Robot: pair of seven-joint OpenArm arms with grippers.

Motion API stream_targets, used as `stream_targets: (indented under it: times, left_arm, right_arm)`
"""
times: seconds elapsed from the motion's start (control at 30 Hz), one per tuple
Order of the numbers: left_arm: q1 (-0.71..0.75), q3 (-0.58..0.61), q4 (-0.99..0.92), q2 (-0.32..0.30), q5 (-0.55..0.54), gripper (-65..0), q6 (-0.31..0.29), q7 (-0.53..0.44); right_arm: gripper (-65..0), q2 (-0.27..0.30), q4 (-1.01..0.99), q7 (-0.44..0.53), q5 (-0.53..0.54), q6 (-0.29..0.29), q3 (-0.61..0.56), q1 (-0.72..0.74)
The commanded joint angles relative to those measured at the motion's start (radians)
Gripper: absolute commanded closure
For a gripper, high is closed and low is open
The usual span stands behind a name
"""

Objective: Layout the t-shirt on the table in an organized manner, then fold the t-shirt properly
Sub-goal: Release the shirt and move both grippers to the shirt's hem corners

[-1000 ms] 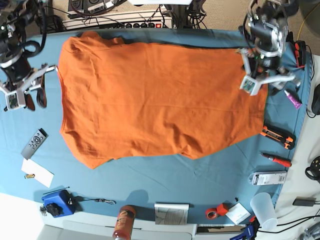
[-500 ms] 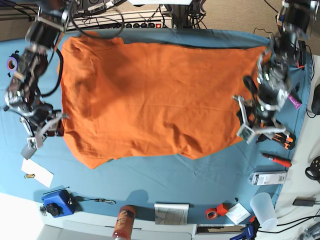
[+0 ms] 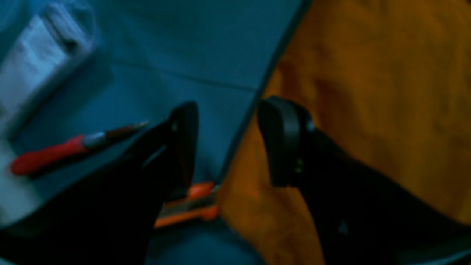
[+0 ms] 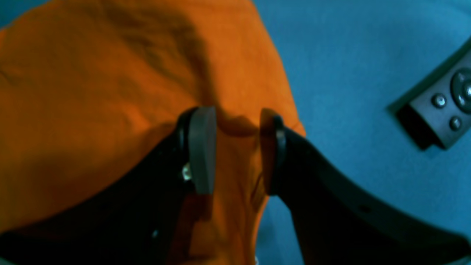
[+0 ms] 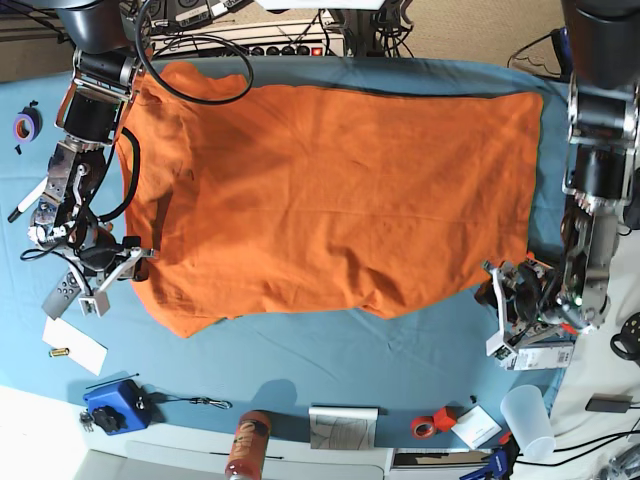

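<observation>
Base view shows me that both arms have dropped from the far edge of the table (image 5: 330, 365) to the near corners of the t-shirt (image 5: 330, 190) within the last second. The shirt itself lies spread flat, mostly smooth, across the far half of the teal cloth, and it has not shifted while the arms came down. I read that as the layout part being close to done and the arms now lining up to take the near hem and near shoulder for a first fold.

My right gripper (image 4: 233, 147) sits over the shirt's corner, jaws parted with a low ridge of orange cloth between them; nothing is pinched yet. My left gripper (image 3: 224, 143) straddles the shirt's edge, one finger over bare table and the other over cloth, jaws part open. That wrist picture is dark and smeared, so I can't say whether the tips touch the fabric.

The surface is crowded round the shirt. Beside the left gripper lie an orange utility knife (image 3: 191, 206) and a red-handled screwdriver (image 3: 55, 152), both close enough that a careless closing could catch them. By the right gripper a grey remote (image 4: 441, 106) rests just off the shirt. Along the near edge I see a blue box (image 5: 115, 405), a brown bottle (image 5: 247, 445), a roll of orange tape (image 5: 430, 425) and a clear plastic cup (image 5: 527, 420). Cables and power strips run behind the far edge.
</observation>
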Motion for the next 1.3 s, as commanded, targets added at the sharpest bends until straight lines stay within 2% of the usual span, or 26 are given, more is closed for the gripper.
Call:
stream_targets:
  times: [0.0, 0.07, 0.17, 0.27, 0.4, 0.47, 0.5, 0.6, 0.63, 0.93, 1.07, 1.17, 1.27]
  left_arm:
    - [-0.05, -0.006, -0.03, 0.0, -0.02, -29.6, -0.018, -0.014]
    - [-0.076, -0.006, -0.106, 0.021, -0.017, -29.6, -0.043, -0.013]
    - [-0.091, -0.006, -0.183, 0.045, -0.007, -29.6, -0.044, -0.014]
    - [-0.082, -0.006, -0.211, 0.052, -0.007, -29.6, -0.071, -0.013]
    - [-0.08, -0.006, -0.232, 0.053, 0.016, -29.3, -0.067, -0.006]
    - [-0.077, -0.006, -0.235, 0.053, 0.015, -24.4, -0.065, 0.001]
    - [-0.076, -0.006, -0.235, 0.053, 0.007, -19.4, -0.065, 0.015]
    - [-0.069, -0.006, -0.235, 0.053, -0.055, -2.0, -0.066, 0.071]
    - [-0.069, -0.006, -0.235, 0.053, -0.081, 0.0, -0.069, 0.097]
    - [-0.109, -0.006, -0.224, 0.05, -0.402, 0.0, -0.065, 0.27]
    - [-0.142, -0.006, -0.188, 0.047, -0.485, 0.0, -0.064, 0.343]
    - [-0.156, -0.006, -0.147, 0.047, -0.557, 0.0, -0.019, 0.411]
    - [-0.153, -0.006, -0.089, 0.047, -0.628, 0.0, -0.012, 0.462]
  right_arm:
    - [-20.4, 0.015, 0.018, 0.016, 0.016, -0.001, 0.003, 0.027]
    - [-20.4, 0.015, 0.018, 0.006, 0.016, -0.001, 0.003, 0.027]
    - [-20.4, 0.015, 0.018, -0.009, 0.016, -0.001, 0.003, 0.027]
    - [-20.4, 0.018, 0.018, -0.02, 0.016, -0.001, 0.003, 0.027]
    - [-20.4, 0.017, 0.018, -0.021, 0.016, 0.0, 0.003, 0.027]
    - [-20.4, 0.017, 0.018, -0.021, 0.016, -0.001, 0.003, 0.027]
    - [-20.4, 0.017, 0.018, -0.021, 0.016, 0.0, 0.003, 0.027]
    - [-20.4, 0.017, 0.018, -0.02, 0.016, 0.0, 0.003, 0.027]
    - [-20.4, 0.017, 0.018, -0.02, 0.016, 0.0, 0.003, 0.027]
    - [-20.4, 0.017, 0.018, -0.017, 0.016, 0.0, 0.003, 0.027]
    - [-20.4, 0.017, 0.018, -0.017, 0.016, 0.0, 0.003, 0.027]
    - [-20.4, 0.017, 0.018, -0.017, 0.016, 0.0, 0.003, 0.027]
    - [-20.4, 0.017, 0.018, -0.017, 0.016, 0.0, 0.003, 0.027]
